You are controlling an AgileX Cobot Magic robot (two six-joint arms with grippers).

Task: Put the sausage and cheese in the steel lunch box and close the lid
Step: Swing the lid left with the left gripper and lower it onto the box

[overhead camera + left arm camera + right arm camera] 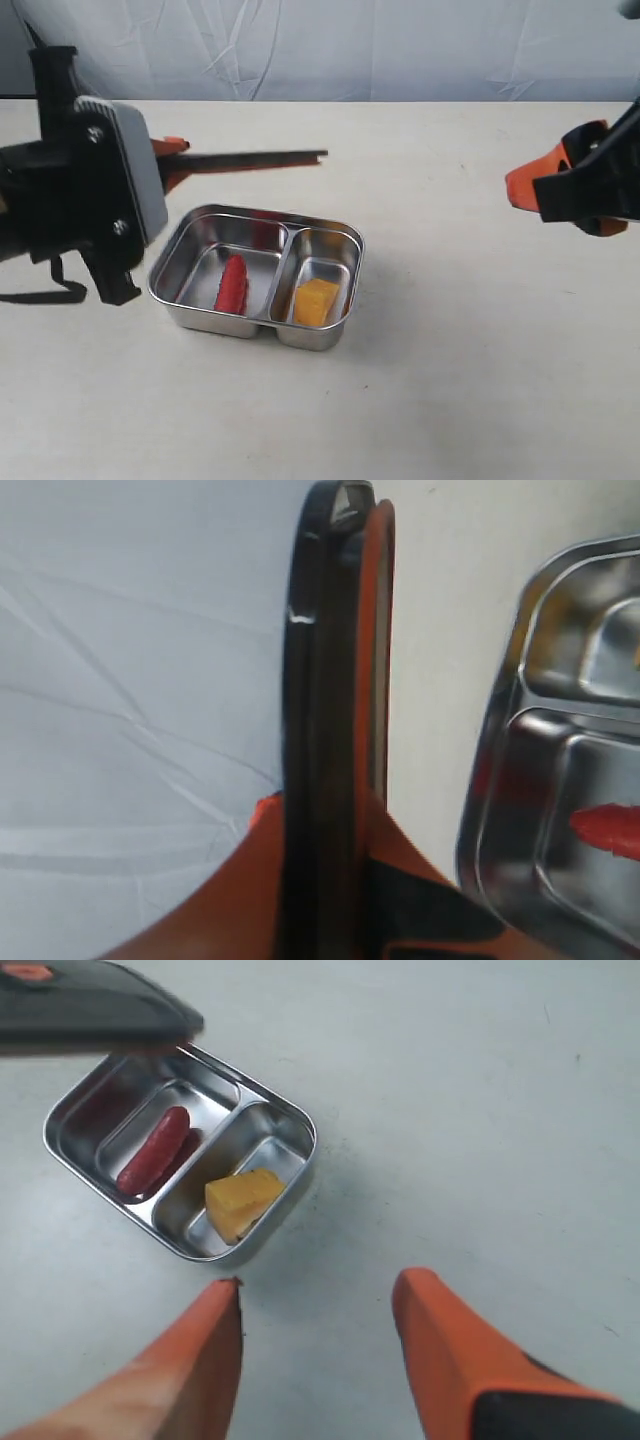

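Lid (250,158) — thin hard plastic, light, likely slick. Long overhang from pinch point, so may pivot in grip. Best hold looks like short end. Left gripper (178,162) pinching that end; lid level, seen edge-on, above far rim of lunch box (310,335). Lid long axis runs left-right in exterior view, free end toward right — roughly parallel to box long side. Sausage (232,283) in larger compartment, cheese (316,300) in smaller. Right gripper (318,1285) spread, empty, well apart from box on right.
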